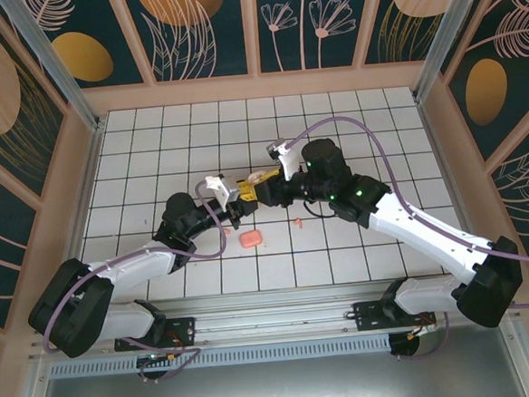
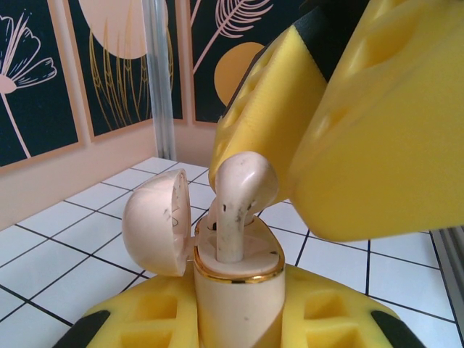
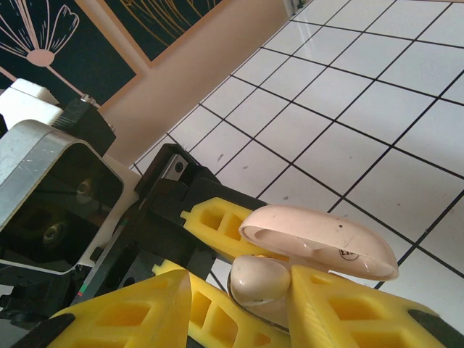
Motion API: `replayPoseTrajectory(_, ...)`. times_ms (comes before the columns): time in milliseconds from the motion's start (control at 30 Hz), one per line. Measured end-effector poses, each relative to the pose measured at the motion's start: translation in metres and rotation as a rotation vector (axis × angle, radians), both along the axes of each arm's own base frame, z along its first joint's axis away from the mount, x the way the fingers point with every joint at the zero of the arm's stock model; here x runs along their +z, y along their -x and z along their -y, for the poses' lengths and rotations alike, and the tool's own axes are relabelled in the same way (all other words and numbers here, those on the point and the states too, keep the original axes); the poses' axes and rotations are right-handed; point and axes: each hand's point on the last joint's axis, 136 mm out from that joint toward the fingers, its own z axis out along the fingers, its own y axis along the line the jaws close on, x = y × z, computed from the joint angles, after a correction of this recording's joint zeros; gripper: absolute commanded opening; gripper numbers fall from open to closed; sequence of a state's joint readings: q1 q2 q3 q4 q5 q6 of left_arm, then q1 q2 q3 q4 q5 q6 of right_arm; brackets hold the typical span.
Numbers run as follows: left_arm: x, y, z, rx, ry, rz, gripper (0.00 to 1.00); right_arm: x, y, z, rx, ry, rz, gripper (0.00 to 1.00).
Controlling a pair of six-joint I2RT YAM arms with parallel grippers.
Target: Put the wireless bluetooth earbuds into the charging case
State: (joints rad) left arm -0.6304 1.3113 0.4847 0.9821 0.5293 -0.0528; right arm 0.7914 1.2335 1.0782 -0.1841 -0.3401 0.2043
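Note:
My left gripper (image 2: pixel 235 322) is shut on the cream charging case (image 2: pixel 235 297), which has a gold rim. It holds the case upright, with the lid (image 2: pixel 156 221) swung open to the left. One pale earbud (image 2: pixel 243 188) stands with its stem down in a slot of the case. My right gripper (image 3: pixel 239 304) straddles the earbud's head (image 3: pixel 259 281). Its jaws are parted: one finger (image 3: pixel 341 312) is against the head and the other (image 3: pixel 123 312) stands clear of it. From above, both grippers meet over the mid-table at the case (image 1: pixel 257 176). Another tiny pink earbud (image 1: pixel 297 221) lies on the tiles.
A coral-pink rounded box (image 1: pixel 250 239) lies on the white grid table (image 1: pixel 350 129), just in front of the grippers. Peach side walls (image 1: pixel 93 147) and metal posts ring the table. The left arm's cable (image 1: pixel 215 247) loops beside the box.

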Motion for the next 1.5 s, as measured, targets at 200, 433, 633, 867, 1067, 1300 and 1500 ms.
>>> replayPoseTrajectory(200,-0.0004,0.0,0.0,0.0,-0.001,-0.002,0.08,0.0003,0.0,0.0001,0.0,-0.009,-0.015,0.42)
replayPoseTrajectory(433,-0.0025,-0.0002,0.0001,0.0,-0.007,-0.009,0.07,-0.0016,-0.0014,0.0007,-0.001,-0.015,-0.038,0.4)
replayPoseTrajectory(633,-0.0017,-0.0002,-0.0004,0.003,-0.008,-0.006,0.07,-0.0012,-0.003,0.0023,-0.006,-0.026,-0.057,0.37)
replayPoseTrajectory(867,-0.0015,-0.0001,-0.0005,0.003,-0.009,-0.002,0.08,-0.0005,-0.0059,0.0055,-0.013,-0.039,-0.08,0.31)
replayPoseTrajectory(1067,-0.0011,0.0002,-0.0003,0.002,-0.008,-0.001,0.07,-0.001,-0.0067,0.0065,-0.01,-0.038,-0.08,0.27)
replayPoseTrajectory(1300,-0.0006,0.0003,0.0001,-0.001,-0.01,0.003,0.08,-0.0019,-0.0077,0.0059,0.016,0.019,-0.053,0.27)
replayPoseTrajectory(1500,0.0004,-0.0003,0.0003,0.0,-0.013,0.01,0.07,-0.0012,-0.0073,0.006,0.039,0.062,-0.037,0.3)
